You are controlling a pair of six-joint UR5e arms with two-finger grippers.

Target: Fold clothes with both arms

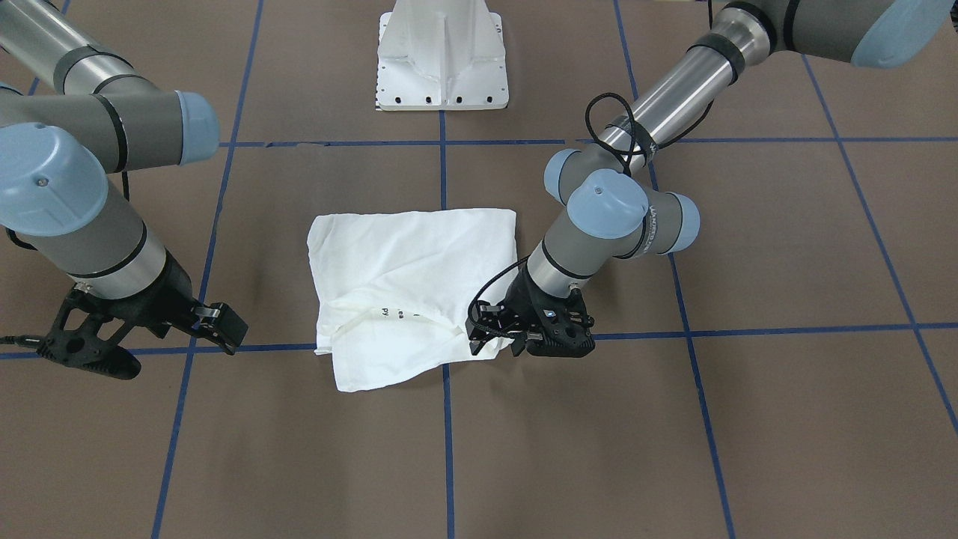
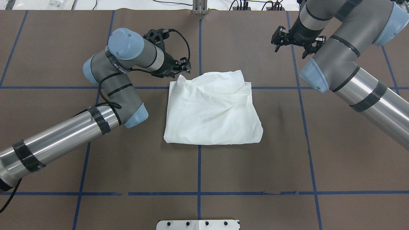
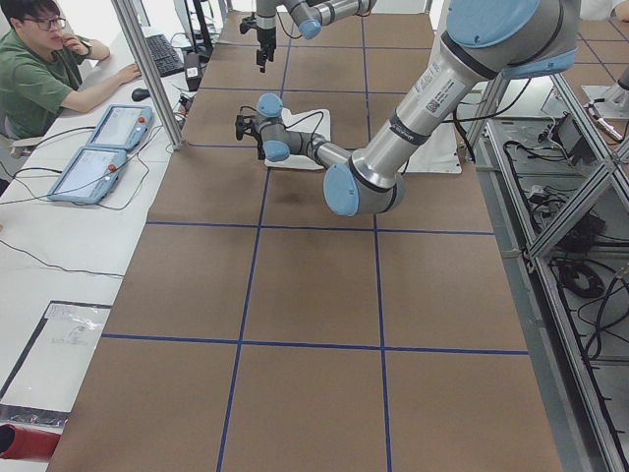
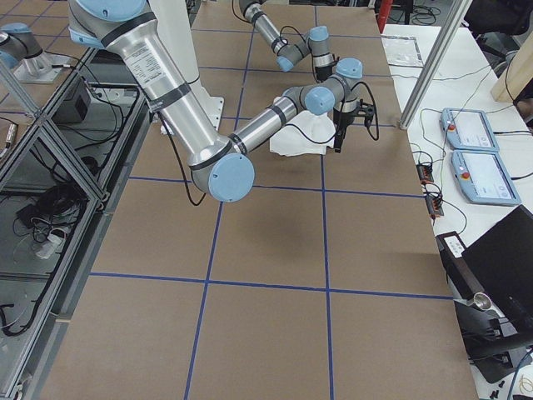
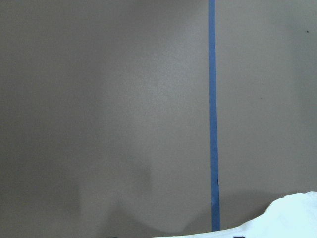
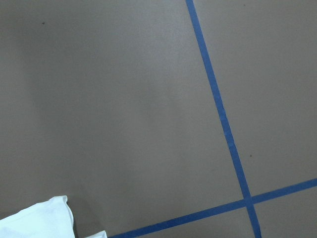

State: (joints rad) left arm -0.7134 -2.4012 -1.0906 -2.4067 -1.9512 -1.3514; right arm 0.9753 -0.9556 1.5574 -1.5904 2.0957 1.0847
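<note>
The white T-shirt lies folded into a rough rectangle at the table's middle, with a few black letters showing at its operator-side fold. My left gripper is low beside the shirt's far-left corner, open, with cloth between the fingers. The left wrist view shows only a shirt edge. My right gripper is open and empty, off to the shirt's far right, raised over bare table. The right wrist view shows a shirt corner.
The white pedestal base stands at the robot's edge of the table. Blue tape lines grid the brown surface. An operator sits at a side bench with two control pendants.
</note>
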